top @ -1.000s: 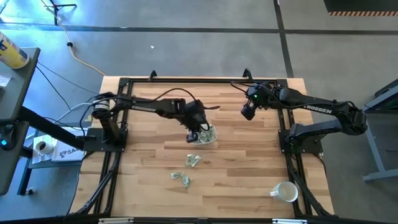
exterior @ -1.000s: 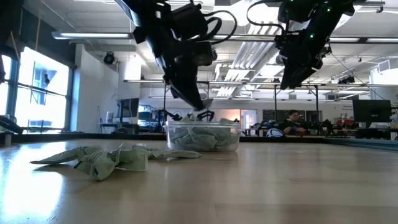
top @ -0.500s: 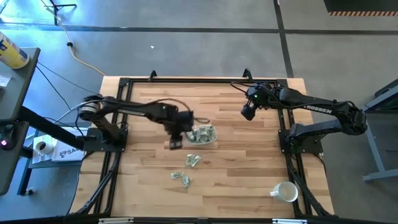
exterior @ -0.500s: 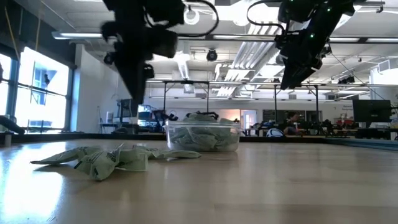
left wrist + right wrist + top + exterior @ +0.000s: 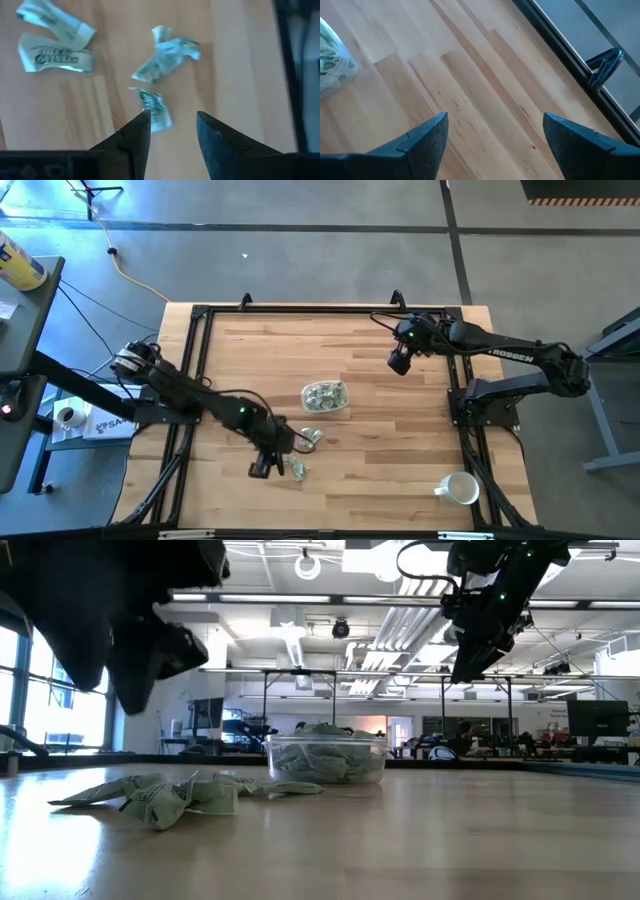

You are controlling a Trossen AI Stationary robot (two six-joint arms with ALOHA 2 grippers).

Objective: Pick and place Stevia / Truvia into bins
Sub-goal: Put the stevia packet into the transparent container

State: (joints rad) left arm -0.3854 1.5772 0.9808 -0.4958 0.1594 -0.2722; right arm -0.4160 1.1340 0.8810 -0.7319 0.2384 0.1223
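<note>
While loose packets lie on the wood, the scene reads so:

Stevia / Truvia: a few crumpled packets [image 5: 298,469] on the table, near the bin on the front-edge side; more heaped inside it.
Bin [image 5: 326,396]: mid-table, upright.
Left gripper [image 5: 172,131]: over the loose packets in front of the bin, jaws slightly apart, holding nothing.
Right gripper [image 5: 399,363]: raised, right of the bin, jaws wide, holding nothing.
Mug [image 5: 460,488]: well apart from the bin, front right corner.
</note>
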